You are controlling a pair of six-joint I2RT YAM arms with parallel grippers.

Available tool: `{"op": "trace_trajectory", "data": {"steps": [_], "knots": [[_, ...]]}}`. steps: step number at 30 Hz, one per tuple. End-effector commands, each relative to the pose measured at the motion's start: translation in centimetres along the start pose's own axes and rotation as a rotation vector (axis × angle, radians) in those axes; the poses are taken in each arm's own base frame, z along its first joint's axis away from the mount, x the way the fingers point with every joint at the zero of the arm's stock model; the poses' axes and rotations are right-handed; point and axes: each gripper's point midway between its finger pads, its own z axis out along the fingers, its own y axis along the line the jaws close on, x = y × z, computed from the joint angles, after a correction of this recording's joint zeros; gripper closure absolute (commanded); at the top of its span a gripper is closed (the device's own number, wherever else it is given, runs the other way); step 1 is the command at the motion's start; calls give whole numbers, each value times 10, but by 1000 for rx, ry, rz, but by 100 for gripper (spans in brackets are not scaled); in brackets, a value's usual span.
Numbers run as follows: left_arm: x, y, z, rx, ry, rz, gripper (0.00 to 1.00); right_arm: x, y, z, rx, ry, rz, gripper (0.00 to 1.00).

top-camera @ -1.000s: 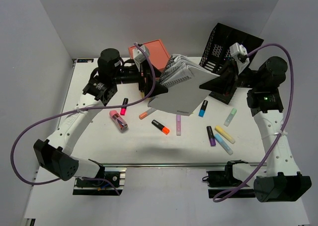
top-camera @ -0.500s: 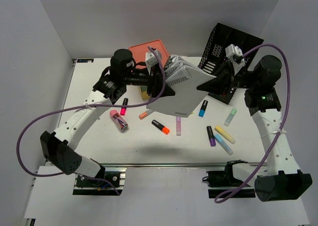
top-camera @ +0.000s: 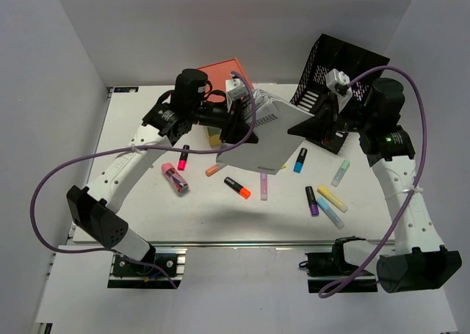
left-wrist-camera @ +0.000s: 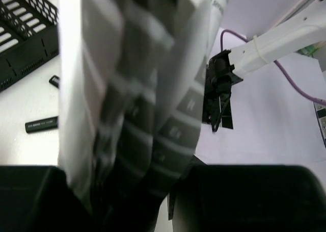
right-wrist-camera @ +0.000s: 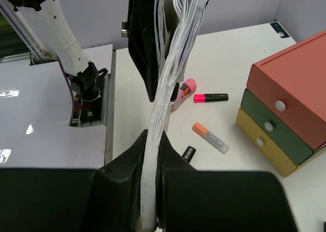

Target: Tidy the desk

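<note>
Holding paper stack (top-camera: pixel 268 149) aloft at frame centre, clamped at left edge in left tool (top-camera: pixel 246 134), at right edge in right tool (top-camera: pixel 301 128); over desk (top-camera: pixel 139 194) strewn with highlighters (top-camera: pixel 237 188).

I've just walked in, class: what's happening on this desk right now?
Both arms are holding one stack of papers up off the desk. The left gripper is clamped on its left edge and the right gripper on its right edge. Loose highlighters lie scattered underneath, not yet tidied. A black mesh tray and a red-green-yellow drawer unit stand at the back.
</note>
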Motion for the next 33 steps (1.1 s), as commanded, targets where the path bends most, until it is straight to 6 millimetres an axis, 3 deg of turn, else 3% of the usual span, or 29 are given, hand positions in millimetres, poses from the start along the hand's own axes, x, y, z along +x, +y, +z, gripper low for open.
{"op": "trace_trajectory", "data": {"steps": [1, 3, 7, 10, 11, 13, 14, 15, 18, 22, 28, 30, 31, 32, 33], "knots": [[-5, -9, -1, 0, 29, 46, 65, -4, 7, 4, -15, 19, -55, 100], [-3, -9, -3, -7, 38, 47, 71, -2, 5, 4, -7, 24, -47, 100], [0, -16, -1, 15, 39, 49, 100, -2, 1, 5, 10, 28, -43, 100], [-2, -18, -1, 23, 30, 37, 100, -2, -3, 5, 34, 32, -34, 83], [-6, -21, -3, 19, 17, 39, 100, -2, -3, 4, 45, 33, -45, 72], [-17, -22, -4, 6, -20, 45, 100, -1, -5, 2, 64, 39, -45, 61], [-31, -23, -8, -19, -60, 66, 100, -3, -7, 1, 95, 43, -62, 44], [-36, -21, -9, -45, -78, 73, 100, -3, -11, -1, 125, 49, -73, 33], [-63, -14, -23, -137, -160, 84, 100, -5, -23, -10, 258, 78, -107, 11], [-91, 3, -35, -282, -240, 99, 100, -1, -47, -38, 538, 105, -109, 11], [-123, 36, -39, -450, -377, 100, 100, 7, -73, -86, 902, 86, -121, 11], [-136, 39, -33, -440, -418, 104, 100, 15, -75, -94, 950, 80, -109, 45], [-138, 52, -22, -432, -429, 82, 100, 18, -75, -97, 973, 73, -96, 90], [-142, 56, -18, -426, -442, 84, 100, 24, -78, -99, 981, 76, -82, 100], [-154, 59, -18, -431, -470, 93, 100, 38, -81, -98, 981, 92, -55, 100]]}}
